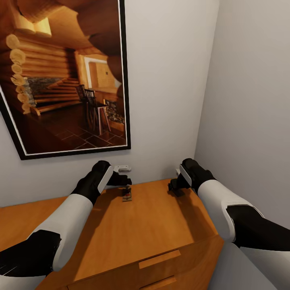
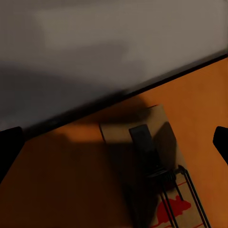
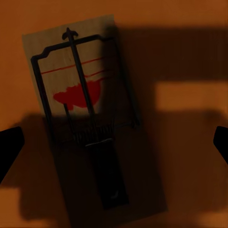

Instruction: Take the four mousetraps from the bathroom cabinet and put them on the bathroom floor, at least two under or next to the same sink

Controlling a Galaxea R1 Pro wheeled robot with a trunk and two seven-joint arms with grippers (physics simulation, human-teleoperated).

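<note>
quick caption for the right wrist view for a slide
Right gripper open above a mousetrap lying flat on the orange wooden cabinet top, its dark fingers either side.

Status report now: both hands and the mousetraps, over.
Left hand and right hand open, empty, low over cabinet top. One mousetrap by left hand; another lies flat beneath the right. Nothing blocking.

An orange wooden cabinet (image 1: 161, 225) is set in a corner of grey walls (image 1: 245, 80), beneath a framed picture (image 1: 64, 76).
</note>
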